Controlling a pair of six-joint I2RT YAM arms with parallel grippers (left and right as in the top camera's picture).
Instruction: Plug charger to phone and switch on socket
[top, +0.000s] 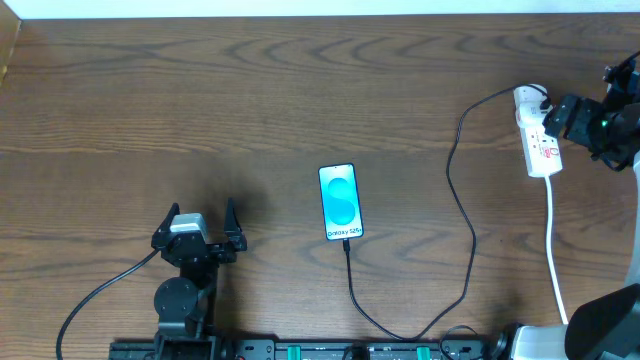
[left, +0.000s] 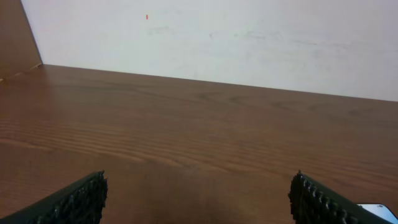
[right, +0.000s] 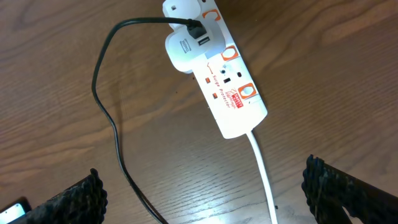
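The phone (top: 340, 202) lies flat mid-table with its blue screen lit; one corner of it (left: 379, 211) shows in the left wrist view. The charger, a thin black cable (top: 470, 250), meets the phone's near end, loops right and runs up to a white adapter (right: 183, 46) sitting in the socket (right: 217, 74). That white strip (top: 540, 140) lies at the far right. My right gripper (top: 562, 118) hovers over its right side, open (right: 205, 199) with nothing between the fingers. My left gripper (top: 200, 225) stands open (left: 199, 205) over bare table, left of the phone.
The strip's white cord (top: 553, 240) runs toward the near right edge, and also shows in the right wrist view (right: 264, 180). A pale wall (left: 217, 37) borders the table's far side. The left arm's own black lead (top: 95, 295) trails to the near left.
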